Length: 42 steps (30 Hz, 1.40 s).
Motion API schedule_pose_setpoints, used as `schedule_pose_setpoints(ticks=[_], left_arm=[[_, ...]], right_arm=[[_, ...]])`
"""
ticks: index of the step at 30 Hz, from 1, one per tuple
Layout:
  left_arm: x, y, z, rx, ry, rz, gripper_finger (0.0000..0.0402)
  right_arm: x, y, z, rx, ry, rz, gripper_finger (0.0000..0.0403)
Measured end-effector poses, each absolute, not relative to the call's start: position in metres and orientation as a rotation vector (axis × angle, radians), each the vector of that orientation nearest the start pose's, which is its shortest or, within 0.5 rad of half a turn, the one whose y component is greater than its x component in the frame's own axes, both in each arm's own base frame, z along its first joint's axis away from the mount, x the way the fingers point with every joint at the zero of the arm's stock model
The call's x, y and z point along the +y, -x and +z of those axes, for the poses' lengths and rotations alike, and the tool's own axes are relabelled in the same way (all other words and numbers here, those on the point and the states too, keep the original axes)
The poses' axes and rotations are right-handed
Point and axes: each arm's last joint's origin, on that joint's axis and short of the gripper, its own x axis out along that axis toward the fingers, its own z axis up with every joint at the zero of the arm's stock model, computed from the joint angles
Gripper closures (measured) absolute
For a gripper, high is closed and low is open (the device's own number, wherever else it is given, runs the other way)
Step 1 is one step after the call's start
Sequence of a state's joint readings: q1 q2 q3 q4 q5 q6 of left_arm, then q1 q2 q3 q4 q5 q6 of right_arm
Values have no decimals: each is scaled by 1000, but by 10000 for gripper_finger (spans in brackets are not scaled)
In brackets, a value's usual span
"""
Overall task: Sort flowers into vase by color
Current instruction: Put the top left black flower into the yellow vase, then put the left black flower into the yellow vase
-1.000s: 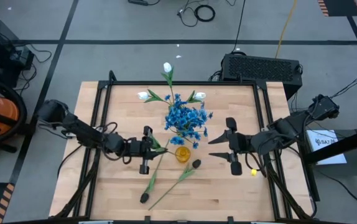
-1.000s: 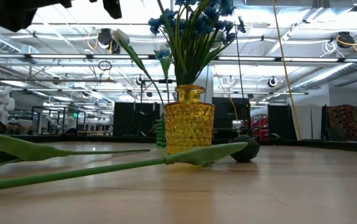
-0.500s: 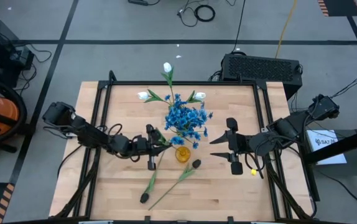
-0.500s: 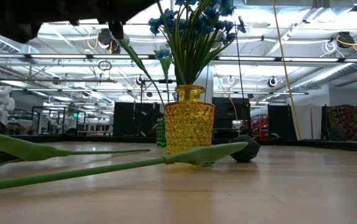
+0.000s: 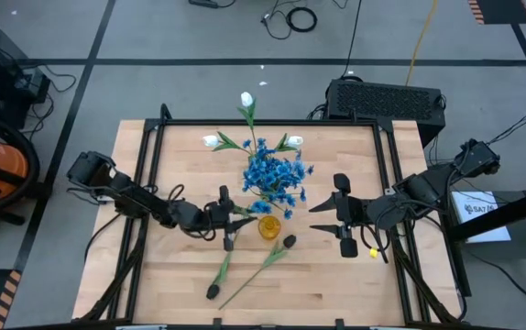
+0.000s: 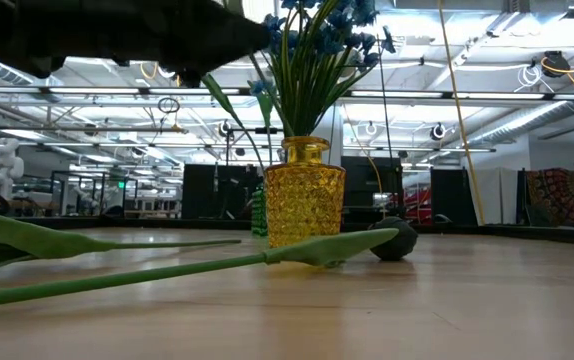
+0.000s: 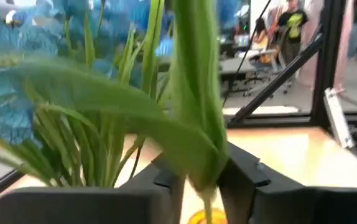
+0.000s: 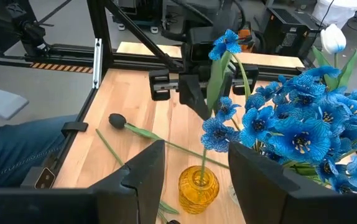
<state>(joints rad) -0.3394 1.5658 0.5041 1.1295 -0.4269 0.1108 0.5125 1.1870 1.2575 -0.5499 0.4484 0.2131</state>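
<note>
1. One pale wooden table (image 5: 336, 275) with a black metal frame carries everything; its planked top is smooth and matt.
2. Two dark jointed arms reach in from opposite sides. The left gripper (image 5: 225, 218) sits near the table's middle, just beside the vase, opening to let go of a tulip stem (image 8: 214, 81) that stands nearly upright in the vase mouth. The right gripper (image 5: 341, 216) waits well apart toward the right edge, its fingers spread and holding nothing.
3. The bushy bright-blue flower cluster (image 5: 275, 174) stands in another vase behind the amber one and spills toward the far edge; its petals look like thin fabric on wiry green stems with long, flat plastic leaves.
4. Three white tulip buds (image 5: 246, 99) on leafy stems lean out of the same bunch toward the far edge.
5. Two dark near-black buds on long thin green stems (image 5: 245, 266) lie flat on the table toward the near edge, stems not crossing, one bud (image 6: 394, 238) resting just beside the vase.
6. The small amber glass vase (image 6: 304, 192) has a narrow neck, a bulbous body and a knobbly, faceted surface; it is translucent and stands upright.
7. Judged step: a tulip is being put into the vase. The next move likely calls for releasing the stem gently, then backing off so the light vase does not tip.
</note>
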Motion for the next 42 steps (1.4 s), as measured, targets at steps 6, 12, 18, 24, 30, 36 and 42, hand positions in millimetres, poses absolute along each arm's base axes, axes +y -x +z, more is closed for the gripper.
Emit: schedule_pose_setpoints(ticks=[6,12,18,24,30,36,42], left_arm=[[-80,-270,173,131,-157,186,242],[-84,-262,164,275,-166,192,175],[-94,-248,154,429,-142,153,160],[-101,-236,141,593,-8,115,160],[-109,-231,136,681,64,-21,159],[-128,-229,143,727,-107,-447,160],[-143,-237,165,678,-581,-665,160]], right_arm=[[109,-219,382,429,8,16,234],[109,-219,382,430,9,17,234],[109,-219,382,430,9,17,234],[109,-219,382,430,14,17,234],[109,-219,381,437,38,21,234],[108,-218,379,461,82,26,234],[108,-218,379,462,97,29,234]])
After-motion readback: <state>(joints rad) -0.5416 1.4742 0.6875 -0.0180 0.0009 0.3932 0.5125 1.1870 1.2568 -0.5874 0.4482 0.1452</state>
